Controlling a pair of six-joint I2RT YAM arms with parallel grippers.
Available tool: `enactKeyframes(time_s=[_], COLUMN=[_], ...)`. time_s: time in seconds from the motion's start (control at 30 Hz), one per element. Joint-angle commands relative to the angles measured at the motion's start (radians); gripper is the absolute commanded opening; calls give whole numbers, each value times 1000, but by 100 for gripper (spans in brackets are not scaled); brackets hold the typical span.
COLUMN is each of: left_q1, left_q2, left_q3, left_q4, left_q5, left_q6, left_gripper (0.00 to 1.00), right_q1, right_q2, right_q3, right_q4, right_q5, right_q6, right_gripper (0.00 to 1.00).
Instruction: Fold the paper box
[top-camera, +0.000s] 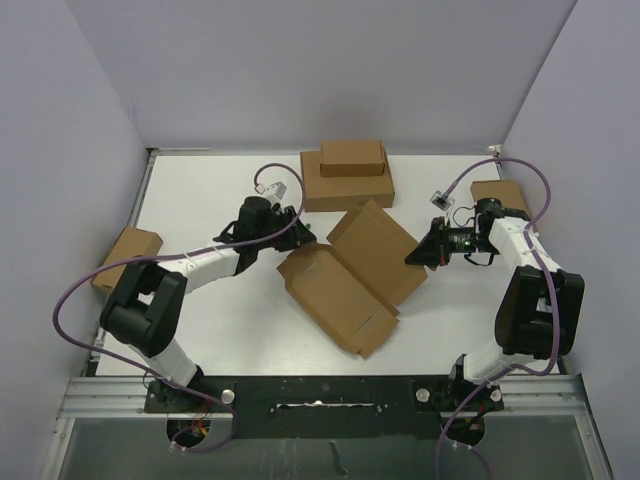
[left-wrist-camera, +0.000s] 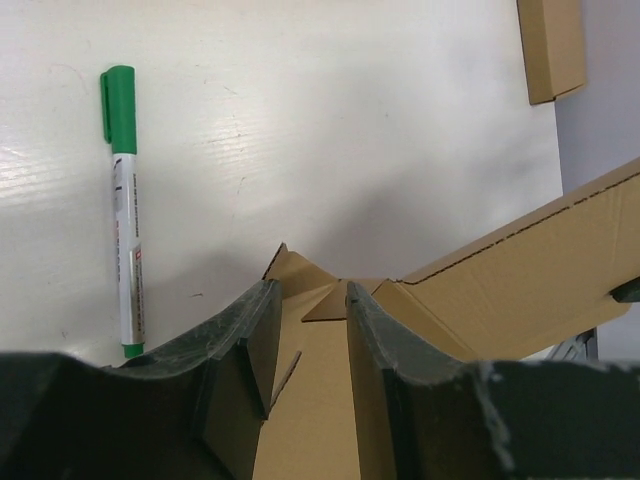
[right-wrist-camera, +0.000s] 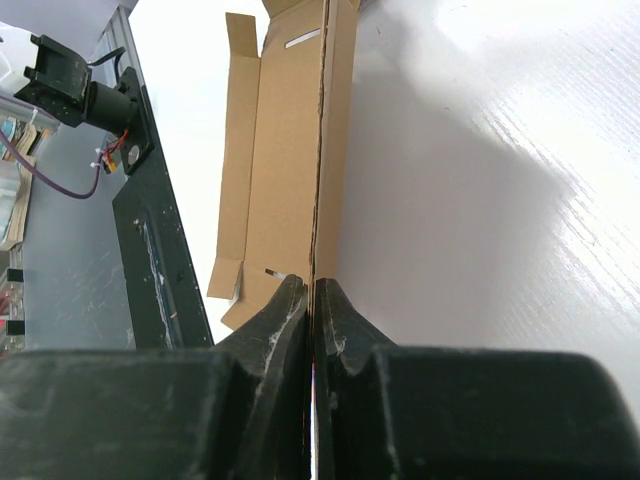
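White bench, mid-frame: right tool pinches the paper box panel edge; left tool spread astride its corner flap.

The left gripper's fingers hide the paper box's near corner; print on the pen beyond them is illegible.

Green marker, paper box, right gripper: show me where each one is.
green marker (left-wrist-camera: 127, 215), left wrist view, white barrel.
paper box (top-camera: 350, 280), top external view, central fold between panels.
right gripper (right-wrist-camera: 310, 285), right wrist view, between fingertips pinching the box edge.
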Motion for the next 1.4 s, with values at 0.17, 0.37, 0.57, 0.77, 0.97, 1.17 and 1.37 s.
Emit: enactKeyframes(time_s=[0.17, 0.37, 0.57, 0.77, 0.97, 1.17, 1.37], left_q1=[5, 2, -21, -57, -85, -78, -62], left_q2=[65, 83, 80, 76, 74, 41, -12], left_q3=[79, 88, 73, 55, 38, 11, -4], left_q4=[14, 3, -12, -5, -6, -17, -41], left_q5=[12, 41, 64, 66, 48, 23, -11], left_q6=[-21, -19, -16, -25, -45, -51, -78], left_gripper=[31, 24, 20, 18, 17, 18, 21], right_q1=[7, 9, 12, 18, 18, 18, 18], right_q2=[-46, -46, -44, -40, -40, -41, -42], right_q3=[42, 42, 40, 39, 39, 37, 37], right_q4=[-10, -9, -5, 0, 4, 11, 11], right_q5=[-55, -53, -49, -44, -38, -30, -27], right_q6=[-25, -26, -22, -17, -14, -5, -4], right_gripper=[0, 0, 0, 0, 0, 0, 0])
